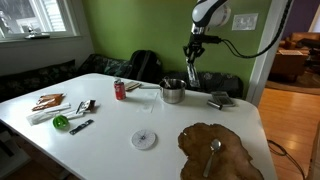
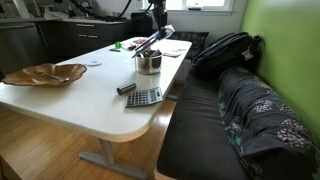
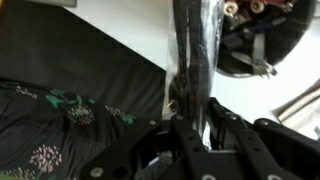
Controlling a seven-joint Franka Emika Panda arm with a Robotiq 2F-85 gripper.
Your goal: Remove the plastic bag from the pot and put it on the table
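A small metal pot (image 1: 172,93) stands on the white table (image 1: 110,125) near its far edge; it also shows in an exterior view (image 2: 148,63) and at the upper right of the wrist view (image 3: 256,42). My gripper (image 1: 190,56) hangs above and a little beside the pot. It is shut on a clear plastic bag (image 3: 192,50) with long dark things inside, reaching down to the pot. The bag shows in both exterior views (image 1: 189,75) (image 2: 150,42). Its lower end hangs free just beside the pot's rim.
A calculator (image 1: 218,100) lies beside the pot. A wooden tray with a spoon (image 1: 215,150) sits at the near corner. A red can (image 1: 120,89), a white disc (image 1: 145,139) and small items (image 1: 61,121) lie further along. A bench with a backpack (image 2: 225,50) runs alongside.
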